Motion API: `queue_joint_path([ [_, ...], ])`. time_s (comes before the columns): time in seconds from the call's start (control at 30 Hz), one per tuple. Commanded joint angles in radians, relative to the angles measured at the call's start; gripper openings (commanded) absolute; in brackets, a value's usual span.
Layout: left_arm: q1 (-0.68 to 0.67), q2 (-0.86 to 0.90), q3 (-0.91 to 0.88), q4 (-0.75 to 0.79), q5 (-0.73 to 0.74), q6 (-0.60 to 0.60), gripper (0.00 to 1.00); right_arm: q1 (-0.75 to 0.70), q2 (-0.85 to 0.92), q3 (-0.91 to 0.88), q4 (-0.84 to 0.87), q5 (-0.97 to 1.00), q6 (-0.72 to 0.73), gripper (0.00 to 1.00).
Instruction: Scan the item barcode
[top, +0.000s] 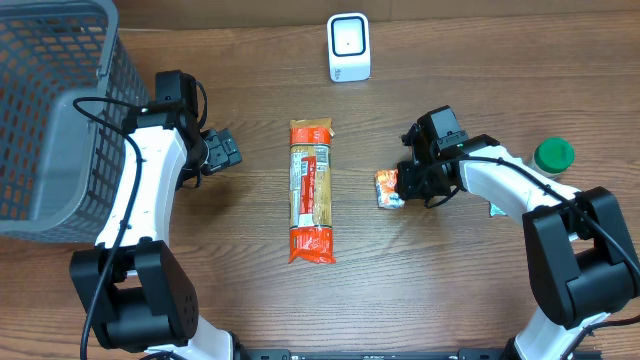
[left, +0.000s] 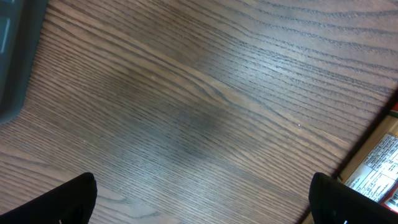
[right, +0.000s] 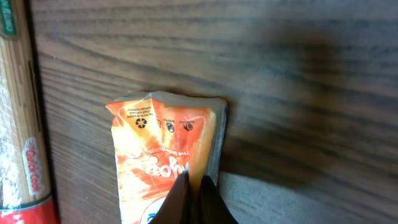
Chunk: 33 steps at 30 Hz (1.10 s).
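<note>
One each: basket (top: 60, 40), scanner (top: 349, 46), spaghetti pack (top: 311, 190), orange sachet (top: 388, 188), green-lidded jar (top: 553, 155)

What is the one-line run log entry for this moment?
right gripper: shut on orange packet | packet: on table, beside pasta pack | left gripper: open, empty | scanner: far edge

You had a brown wood-grain tabletop (top: 240, 280) streaked darker. On the small orange crinkled foil packet (right: 165, 162) the lettering swirled white. The long clear-bodied pasta bag (top: 311, 190) had orange-red ends and pale yellow strands, and the grey plastic mesh basket (top: 50, 110) was latticed throughout.
</note>
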Motion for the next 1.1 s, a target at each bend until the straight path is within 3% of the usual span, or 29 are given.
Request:
queue_joint_path([
  [0.0,-0.002,-0.002,0.008,0.002,-0.009,0.012,1.0,-0.003,-0.051,0.055,-0.034,-0.018,-0.024,0.04],
  [0.23,-0.002,-0.002,0.008,0.002,-0.009,0.012,1.0,-0.002,-0.234,0.122,-0.089,-0.003,-0.06,0.04],
  [0.6,-0.002,-0.002,0.008,0.001,-0.009,0.012,1.0,-0.002,-0.257,0.187,-0.194,0.015,-0.077,0.04],
  [0.77,-0.002,-0.002,0.008,0.002,-0.009,0.012,1.0,-0.002,-0.257,0.404,-0.373,0.163,-0.077,0.04],
  [1.07,-0.002,-0.002,0.008,0.002,-0.009,0.012,1.0,-0.003,-0.172,0.948,-0.655,0.316,-0.161,0.03],
])
